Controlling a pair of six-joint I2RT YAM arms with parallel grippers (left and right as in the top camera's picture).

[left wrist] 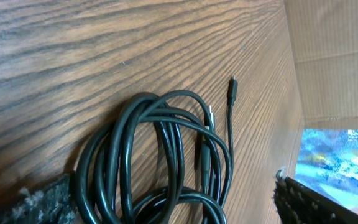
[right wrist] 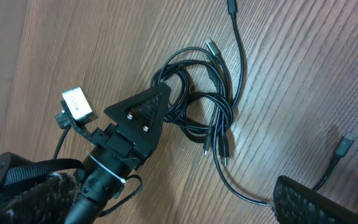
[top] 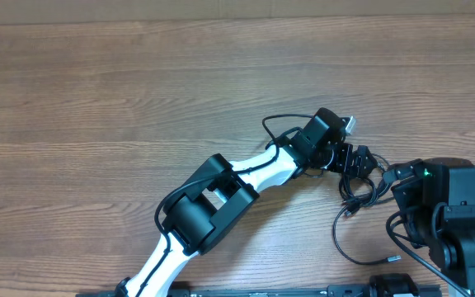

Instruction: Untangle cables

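The cables (top: pixel 359 188) are thin black cords looped in a small bundle at the table's right. One strand trails toward the front edge and ends in a plug (top: pixel 394 258). In the left wrist view the bundle (left wrist: pixel 160 155) lies between the fingers of my left gripper (left wrist: pixel 173 208), which is open and straddles it; a plug end (left wrist: pixel 233 83) lies beyond. The right wrist view shows the left gripper (right wrist: pixel 138 115) over the bundle (right wrist: pixel 213 106). My right gripper (right wrist: pixel 166 202) is open beside the bundle, and one strand (right wrist: pixel 247 194) runs up to its right finger.
The wooden table (top: pixel 138 99) stretches far to the left and back. A cardboard wall (left wrist: pixel 334 56) stands past the table's edge. A loose plug (right wrist: pixel 345 144) lies near my right gripper's right finger. The right arm's body (top: pixel 448 214) sits at the front right.
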